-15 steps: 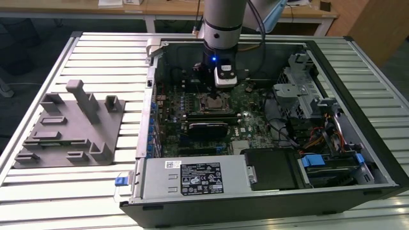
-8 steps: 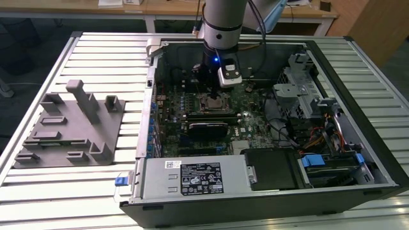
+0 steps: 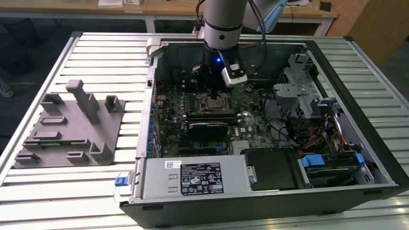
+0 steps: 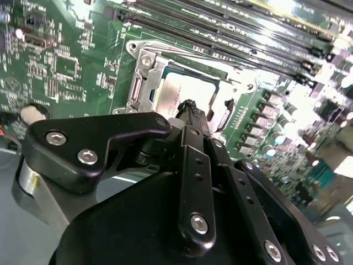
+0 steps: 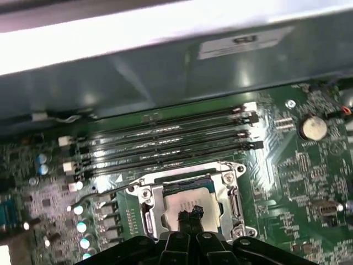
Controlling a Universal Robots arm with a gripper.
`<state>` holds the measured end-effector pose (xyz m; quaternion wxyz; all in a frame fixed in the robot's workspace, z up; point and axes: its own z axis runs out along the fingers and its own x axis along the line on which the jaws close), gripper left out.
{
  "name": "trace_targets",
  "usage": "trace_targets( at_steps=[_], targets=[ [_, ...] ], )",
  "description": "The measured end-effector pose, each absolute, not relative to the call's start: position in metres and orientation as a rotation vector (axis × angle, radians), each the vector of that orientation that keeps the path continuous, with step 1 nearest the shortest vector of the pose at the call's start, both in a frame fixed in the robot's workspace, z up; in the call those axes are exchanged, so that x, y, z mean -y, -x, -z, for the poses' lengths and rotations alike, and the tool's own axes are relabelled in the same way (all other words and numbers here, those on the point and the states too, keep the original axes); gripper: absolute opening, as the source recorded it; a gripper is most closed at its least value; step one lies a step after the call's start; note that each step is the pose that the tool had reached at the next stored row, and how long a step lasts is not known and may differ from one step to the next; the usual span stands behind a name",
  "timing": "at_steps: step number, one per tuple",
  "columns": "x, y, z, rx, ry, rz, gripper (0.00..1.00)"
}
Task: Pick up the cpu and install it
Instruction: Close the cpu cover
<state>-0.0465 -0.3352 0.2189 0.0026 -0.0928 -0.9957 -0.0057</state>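
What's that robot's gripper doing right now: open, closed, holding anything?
Gripper: fingers closed together, holding nothing, tips right over the cpu lying in its socket.

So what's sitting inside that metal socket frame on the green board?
The cpu, silvery top up, lies in the socket frame. The hand hides part of it; whatever lies beneath the cpu is covered.

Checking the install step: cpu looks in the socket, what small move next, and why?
Probably a short straight lift. The cpu lies flat inside the socket frame, and the gripper, shut, sits right over its top; sideways motion might drag it.
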Motion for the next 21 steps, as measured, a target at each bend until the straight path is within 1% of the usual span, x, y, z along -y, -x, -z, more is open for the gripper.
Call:
trace_targets(
  at_steps=[7, 21],
  targets=[
    [0.335, 0.046, -0.218, 3.135, 0.079, 0.008, 0.11],
    [0.335, 0.057, -0.214, 3.135, 0.074, 0.008, 0.11]
  ],
)
